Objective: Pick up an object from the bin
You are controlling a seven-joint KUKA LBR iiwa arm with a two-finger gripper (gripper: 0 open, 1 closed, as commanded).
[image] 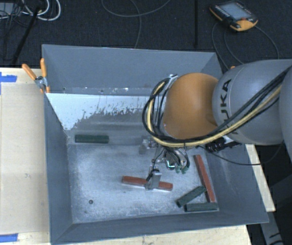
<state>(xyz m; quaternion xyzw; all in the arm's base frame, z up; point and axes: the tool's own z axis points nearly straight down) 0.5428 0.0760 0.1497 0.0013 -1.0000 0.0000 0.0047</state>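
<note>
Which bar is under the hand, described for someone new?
Start at the grey bin, near the middle of its floor. A flat red-brown bar lies crosswise there, under the hand. Its red-brown twin lies by the right wall; the other bars are dark green.

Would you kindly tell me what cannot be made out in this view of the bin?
Camera view:
- red bar, mid-bin: its middle is covered by the gripper.
- dark speck, lower left: too small to identify.
- bin floor beneath the orange cover: hidden by it.
</note>
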